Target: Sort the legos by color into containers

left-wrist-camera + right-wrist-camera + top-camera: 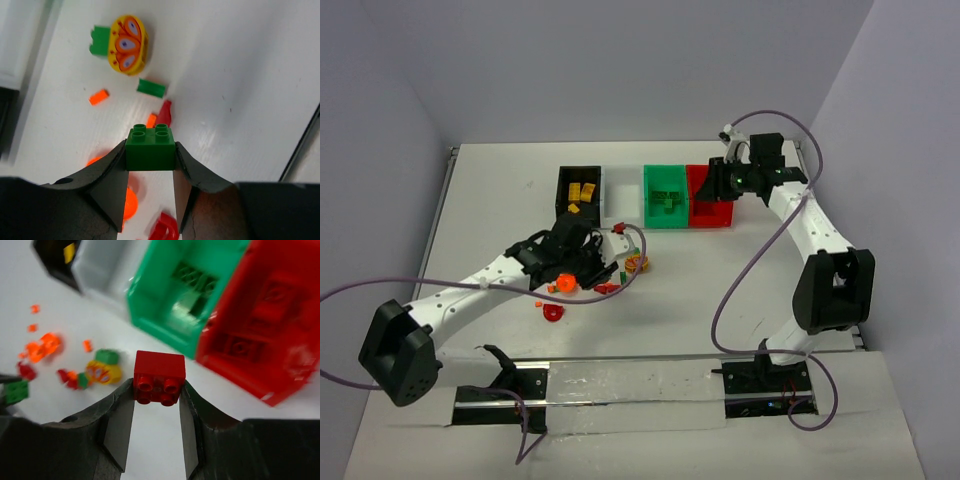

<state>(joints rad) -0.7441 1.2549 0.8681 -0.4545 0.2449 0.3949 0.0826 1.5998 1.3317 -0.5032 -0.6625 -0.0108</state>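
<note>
My left gripper is shut on a dark green two-by-two brick, held well above the table over the scattered legos. My right gripper is shut on a red two-by-two brick, studs facing the camera. It hovers at the front of the red container, which sits at the right end of the row. Left of that stand the green container, the white container and the black container, which holds yellow bricks.
Loose pieces lie under the left gripper: a yellow round butterfly piece, green bricks, orange bits and red pieces. One red round piece lies nearer the arm bases. Green bricks lie in the green container.
</note>
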